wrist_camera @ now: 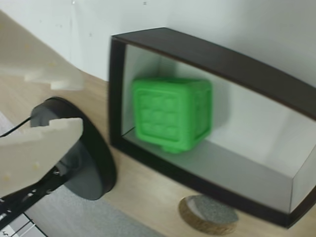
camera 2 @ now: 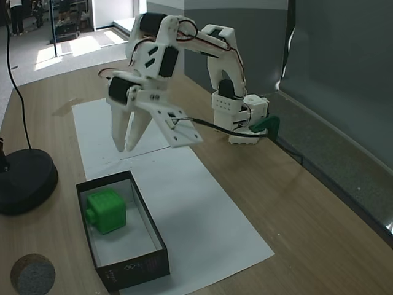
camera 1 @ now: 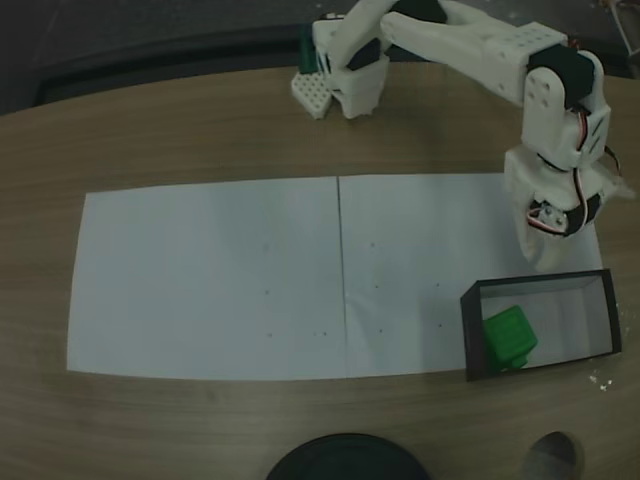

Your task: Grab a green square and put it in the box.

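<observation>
The green square (camera 1: 509, 335) (camera 2: 106, 211) lies on the pale floor of the box (camera 1: 535, 283) (camera 2: 147, 215), near its left end in a fixed view. In the wrist view the green square (wrist_camera: 170, 113) rests against the box (wrist_camera: 212, 54) wall, with a grid face turned toward me. My gripper (camera 1: 545, 262) (camera 2: 124, 149) hangs just beyond the box's far wall, above the paper, fingers pointing down. The two white fingers enter the wrist view from the left, and the gripper (wrist_camera: 79, 104) is open a little with nothing between them.
Two white paper sheets (camera 1: 210, 280) cover the middle of the wooden table. A black round stand base (camera 2: 24, 178) (wrist_camera: 84, 163) sits near the box. A small cork disc (camera 2: 32, 273) (wrist_camera: 207, 215) lies by the table's front edge. The arm's base (camera 1: 330, 80) stands at the back.
</observation>
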`<state>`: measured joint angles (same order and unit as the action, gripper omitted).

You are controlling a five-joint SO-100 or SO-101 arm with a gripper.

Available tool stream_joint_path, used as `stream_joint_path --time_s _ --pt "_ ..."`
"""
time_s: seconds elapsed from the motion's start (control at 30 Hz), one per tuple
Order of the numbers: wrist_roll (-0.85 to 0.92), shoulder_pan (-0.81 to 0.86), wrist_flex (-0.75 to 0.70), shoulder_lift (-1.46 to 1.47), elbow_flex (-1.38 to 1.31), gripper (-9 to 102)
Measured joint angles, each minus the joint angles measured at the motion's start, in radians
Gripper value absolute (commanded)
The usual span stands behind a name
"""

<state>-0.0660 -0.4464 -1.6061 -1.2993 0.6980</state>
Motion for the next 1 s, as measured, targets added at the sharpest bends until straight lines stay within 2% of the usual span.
stream_joint_path --time_s 0.13,0.23,0.47,0.67,1.0 --pt "-0.038 0.101 -0.109 -0.227 0.0 2" --pt "-0.066 0.218 -0.126 -0.419 0.038 2" --pt "-0.066 0.359 -0.124 -0.985 0.442 2" --pt "0.06 0.446 -0.029 -1.448 0.865 0" --pt "0.118 0.499 0.129 -1.836 1.331 0"
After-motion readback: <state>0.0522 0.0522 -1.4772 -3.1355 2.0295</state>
